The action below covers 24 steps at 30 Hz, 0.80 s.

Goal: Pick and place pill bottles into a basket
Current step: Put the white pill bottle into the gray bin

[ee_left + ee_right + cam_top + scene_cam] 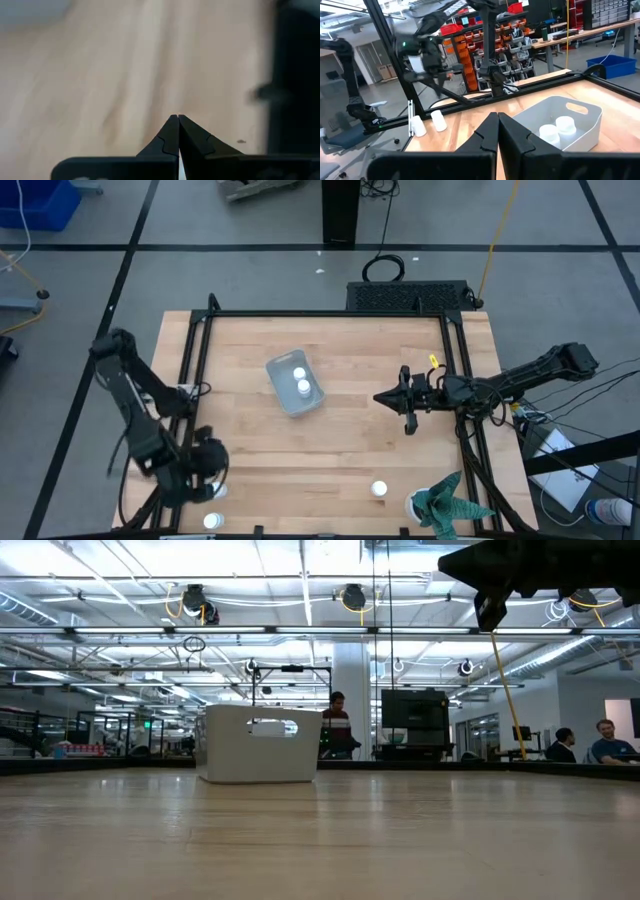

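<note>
The pale blue-grey basket point(283, 390) stands on the table left of centre and holds two white pill bottles point(299, 371) point(304, 387); both also show in the right wrist view point(565, 124). Another bottle point(379, 490) stands near the table's near edge. Two more point(211, 521) point(219, 492) stand at the near left corner beside my left gripper point(208, 476), which is shut and empty point(178, 118). My right gripper point(380, 396) hangs above the table to the right of the basket, shut and empty point(497, 115).
A teal-and-white cloth-like thing point(440, 505) lies at the near right corner. A black frame point(320, 313) runs along the table's far, left and right sides. In the low view the basket point(258, 743) stands far off, and people show in the room behind.
</note>
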Tool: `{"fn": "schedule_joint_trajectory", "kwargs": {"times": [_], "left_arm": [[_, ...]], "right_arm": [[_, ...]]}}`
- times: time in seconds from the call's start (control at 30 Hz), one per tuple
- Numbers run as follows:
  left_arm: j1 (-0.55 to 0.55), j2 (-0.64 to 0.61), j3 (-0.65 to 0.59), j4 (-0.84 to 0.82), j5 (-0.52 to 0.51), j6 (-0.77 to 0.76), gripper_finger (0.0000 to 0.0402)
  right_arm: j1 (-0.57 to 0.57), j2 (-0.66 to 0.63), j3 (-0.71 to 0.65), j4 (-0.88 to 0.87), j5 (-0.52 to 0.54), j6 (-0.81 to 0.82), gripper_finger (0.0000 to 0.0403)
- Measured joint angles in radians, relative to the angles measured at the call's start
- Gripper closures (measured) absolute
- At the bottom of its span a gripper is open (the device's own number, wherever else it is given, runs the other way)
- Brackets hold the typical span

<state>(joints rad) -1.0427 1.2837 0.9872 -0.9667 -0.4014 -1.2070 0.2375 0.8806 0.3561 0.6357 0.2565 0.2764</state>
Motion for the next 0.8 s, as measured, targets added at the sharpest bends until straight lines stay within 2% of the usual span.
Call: {"fn": "schedule_joint_trajectory", "kwargs": {"times": [0.07, 0.13, 0.33, 0.43, 0.57, 0.8], "left_arm": [[-0.030, 0.047, 0.029, -0.107, 0.022, -0.137, 0.0397], [-0.050, 0.068, 0.039, -0.129, 0.048, -0.226, 0.0396], [-0.059, 0.084, 0.038, -0.066, 0.116, -0.311, 0.0396], [-0.058, 0.084, 0.038, -0.057, 0.139, -0.359, 0.0390], [-0.056, 0.084, 0.038, -0.019, 0.134, -0.407, 0.0348], [-0.063, 0.110, 0.038, 0.035, 0.152, -0.559, 0.0236]], "right_arm": [[0.000, 0.000, 0.000, 0.001, 0.000, -0.002, 0.0403], [0.000, 0.000, 0.000, 0.003, 0.000, -0.008, 0.0403], [-0.014, 0.000, 0.000, 0.035, 0.001, -0.040, 0.0403], [-0.011, 0.000, 0.002, -0.011, 0.000, -0.005, 0.0403], [0.000, 0.000, 0.002, -0.108, 0.000, -0.004, 0.0403], [0.000, 0.000, 0.002, -0.124, 0.001, -0.020, 0.0403]]}}
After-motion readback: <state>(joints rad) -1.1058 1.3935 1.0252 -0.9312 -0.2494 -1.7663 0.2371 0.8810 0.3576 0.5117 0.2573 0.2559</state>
